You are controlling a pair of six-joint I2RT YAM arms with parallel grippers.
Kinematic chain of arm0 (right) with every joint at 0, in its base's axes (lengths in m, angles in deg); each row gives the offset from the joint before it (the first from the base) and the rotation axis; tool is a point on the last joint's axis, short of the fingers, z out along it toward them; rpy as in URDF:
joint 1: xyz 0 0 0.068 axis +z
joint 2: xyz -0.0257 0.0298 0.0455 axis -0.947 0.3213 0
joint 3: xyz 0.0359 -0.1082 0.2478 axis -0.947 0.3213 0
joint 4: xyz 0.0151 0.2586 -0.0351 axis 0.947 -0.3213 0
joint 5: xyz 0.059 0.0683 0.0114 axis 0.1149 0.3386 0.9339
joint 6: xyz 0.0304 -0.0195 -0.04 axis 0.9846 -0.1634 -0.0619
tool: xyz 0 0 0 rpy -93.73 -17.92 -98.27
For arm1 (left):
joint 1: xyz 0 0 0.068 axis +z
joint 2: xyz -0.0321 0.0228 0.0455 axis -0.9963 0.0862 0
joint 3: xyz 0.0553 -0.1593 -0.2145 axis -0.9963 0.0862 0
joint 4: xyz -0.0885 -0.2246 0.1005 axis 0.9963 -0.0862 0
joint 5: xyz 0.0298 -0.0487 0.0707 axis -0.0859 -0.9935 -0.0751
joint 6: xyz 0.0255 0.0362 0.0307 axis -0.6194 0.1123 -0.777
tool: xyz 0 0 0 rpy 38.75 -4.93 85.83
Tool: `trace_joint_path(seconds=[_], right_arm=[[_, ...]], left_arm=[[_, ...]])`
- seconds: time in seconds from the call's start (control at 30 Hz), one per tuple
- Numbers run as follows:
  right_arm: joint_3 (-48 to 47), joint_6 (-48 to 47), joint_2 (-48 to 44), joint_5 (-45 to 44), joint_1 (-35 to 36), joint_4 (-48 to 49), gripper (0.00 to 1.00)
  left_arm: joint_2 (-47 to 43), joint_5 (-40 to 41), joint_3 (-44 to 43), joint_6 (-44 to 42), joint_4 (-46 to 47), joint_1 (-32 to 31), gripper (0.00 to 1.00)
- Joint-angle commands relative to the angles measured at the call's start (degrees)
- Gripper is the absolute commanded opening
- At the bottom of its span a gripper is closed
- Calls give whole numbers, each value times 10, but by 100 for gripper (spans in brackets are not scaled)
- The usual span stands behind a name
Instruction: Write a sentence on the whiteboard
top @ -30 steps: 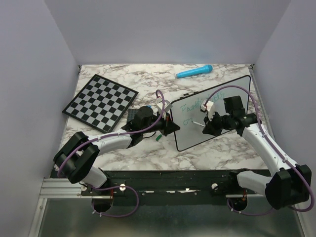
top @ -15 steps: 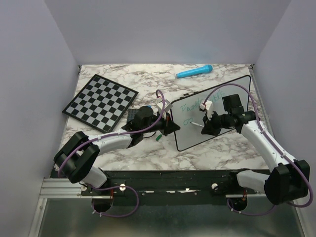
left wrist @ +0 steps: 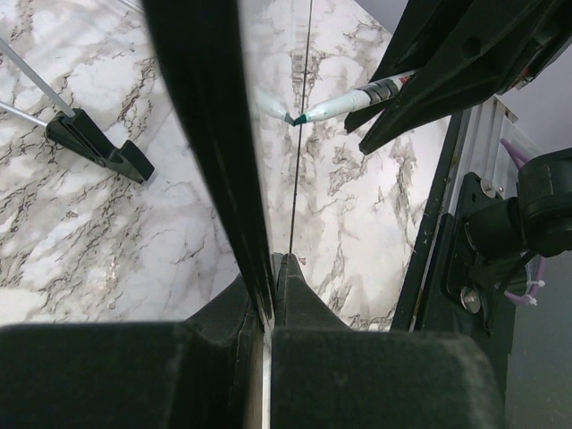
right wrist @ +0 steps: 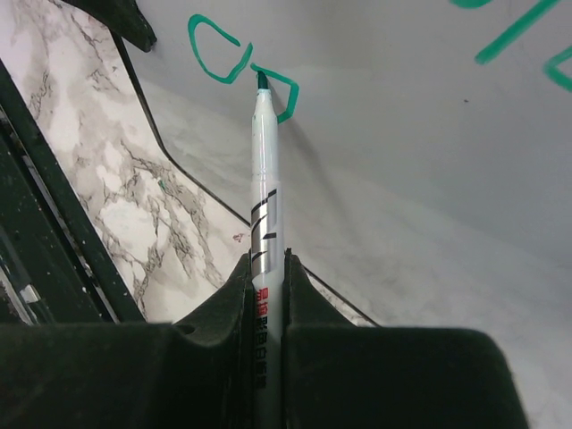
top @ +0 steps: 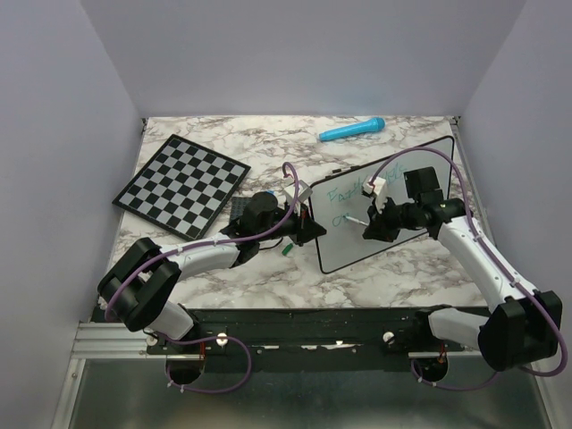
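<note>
The whiteboard (top: 357, 248) stands tilted at the table's right of centre. My left gripper (top: 308, 229) is shut on its black left edge, and the frame (left wrist: 207, 134) runs edge-on between those jaws (left wrist: 273, 268). My right gripper (top: 372, 223) is shut on a white marker (right wrist: 266, 179) with a teal tip. That tip touches the board face (right wrist: 411, 170) at the start of the lower line. The sentence (top: 353, 192) shows as thin teal strokes, with two rounded letters (right wrist: 219, 55) beside the tip. The marker (left wrist: 350, 102) also appears in the left wrist view.
A black-and-white chessboard (top: 183, 183) lies at the back left. A blue pen-like object (top: 351, 130) lies near the back wall. A small green cap (top: 288, 251) rests on the marble beside the left gripper. A black board foot (left wrist: 98, 147) stands on the table.
My right gripper has shifted slightly up and left with the marker on the lower line. The left arm and the board have stayed still.
</note>
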Motion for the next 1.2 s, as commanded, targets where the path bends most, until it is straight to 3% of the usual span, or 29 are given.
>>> trace_joint_path(seconds=[0.0, 0.27, 0.63, 1.17], right_arm=[[-12, 14, -20, -5, -8, 28, 1], [8, -15, -53, 13, -20, 2, 1], [7, -75, -28, 32, -59, -27, 1], [-1, -57, 6, 38, -59, -2, 1]], left_arm=[[16, 4, -1, -39, -50, -7, 0], [14, 4, 3, -42, -50, -7, 0], [15, 1, -1, -46, -58, -7, 0], [23, -3, -9, -47, -60, -7, 0]])
